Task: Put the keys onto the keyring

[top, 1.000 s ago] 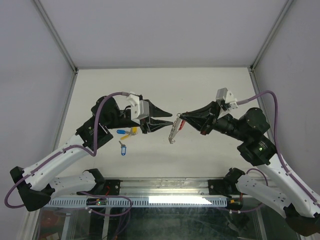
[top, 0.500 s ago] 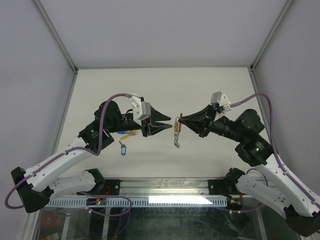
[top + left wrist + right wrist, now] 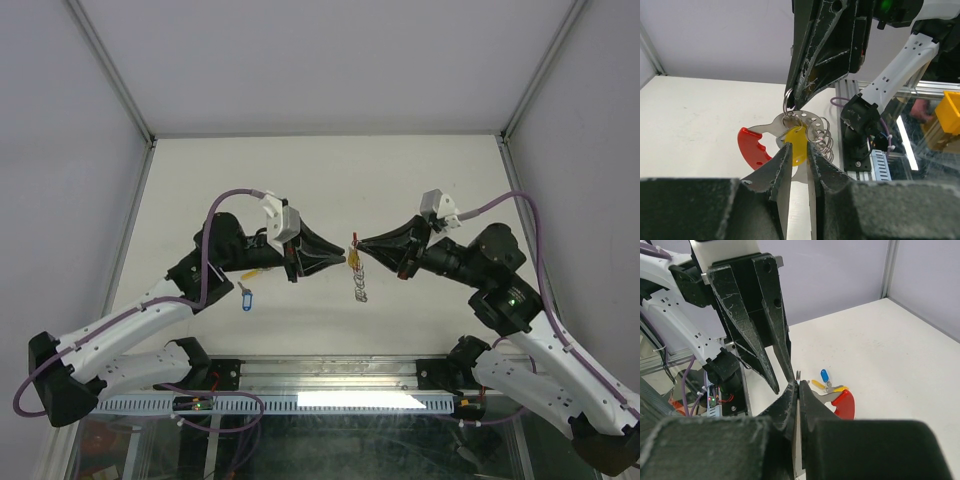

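The keyring hangs in mid-air between my grippers: red crescent point(image 3: 752, 150), coil of wire rings point(image 3: 824, 137), and in the top view point(image 3: 358, 285). My right gripper point(image 3: 358, 243) is shut on the keyring's small top ring point(image 3: 798, 374) and holds it up. My left gripper point(image 3: 798, 146) has its jaws nearly together just short of the yellow tag point(image 3: 796, 149) of one key that hangs at that ring. A blue key point(image 3: 246, 298) lies on the table. A blue and a yellow key point(image 3: 256, 267) lie together behind the left arm, and they also show in the right wrist view point(image 3: 824, 379).
The white table point(image 3: 420, 180) is walled by grey panels at the back and sides. An aluminium rail point(image 3: 330, 400) with cables runs along the near edge. Both arms meet above the table's middle.
Both grippers have moved down a little. The left jaws, open a second ago, have come together just short of the yellow tag. The coil has swung from slanted to hanging straight down.
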